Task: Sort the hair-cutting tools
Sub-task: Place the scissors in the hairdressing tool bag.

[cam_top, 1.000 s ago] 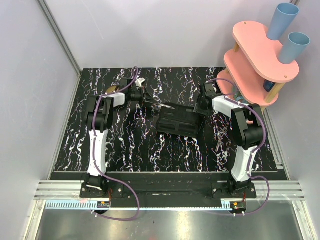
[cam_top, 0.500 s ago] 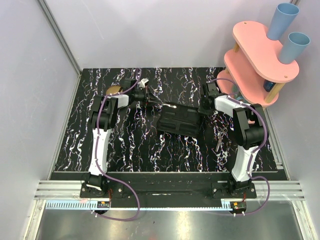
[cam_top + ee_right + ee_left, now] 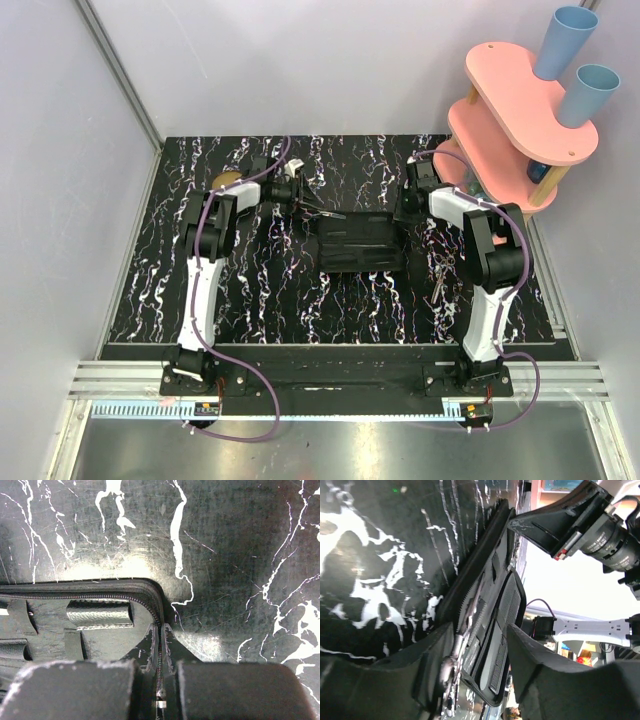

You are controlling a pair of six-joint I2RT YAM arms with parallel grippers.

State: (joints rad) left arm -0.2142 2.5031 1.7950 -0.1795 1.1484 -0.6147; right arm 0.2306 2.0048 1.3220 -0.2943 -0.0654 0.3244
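Field notes.

- **Case:** The black case is laid open at the centre of the counter.
- **Right arm:** The right fingers are clenched on the zippered rim at the case's 2 o'clock corner. The zip teeth are seen pinched between the tips.
- **Left arm:** The left fingers are set at the case's 10 o'clock edge, spread apart and released. Nothing is clamped between them.
- **Scissors at the case:** One pair of scissors is seen along the zip line at that same edge, just beside one left finger. Whether it touches the finger cannot be told.
- **Scissors on the counter:** A heap of scissors is noted at the case's 3 to 4 o'clock, close under the right arm. The number cannot be made out.
- **Bowl:** A brass-coloured bowl is partly hidden behind the left arm.

Handling, as judged:
- The tools are taken to be light, rigid steel, polished and therefore slippery, with sharp points.
- A blade may swing on its pivot if only one loop is lifted.
- Hold is best taken across the shank near the pivot, square to the length, with both blades trapped together.
- Little height is offered above the hard counter, so a low approach is called for.
- Loops in the heap may be interlocked, so a neighbour could be dragged along.
- The case is judged soft-sided and apt to slide unless pinned.
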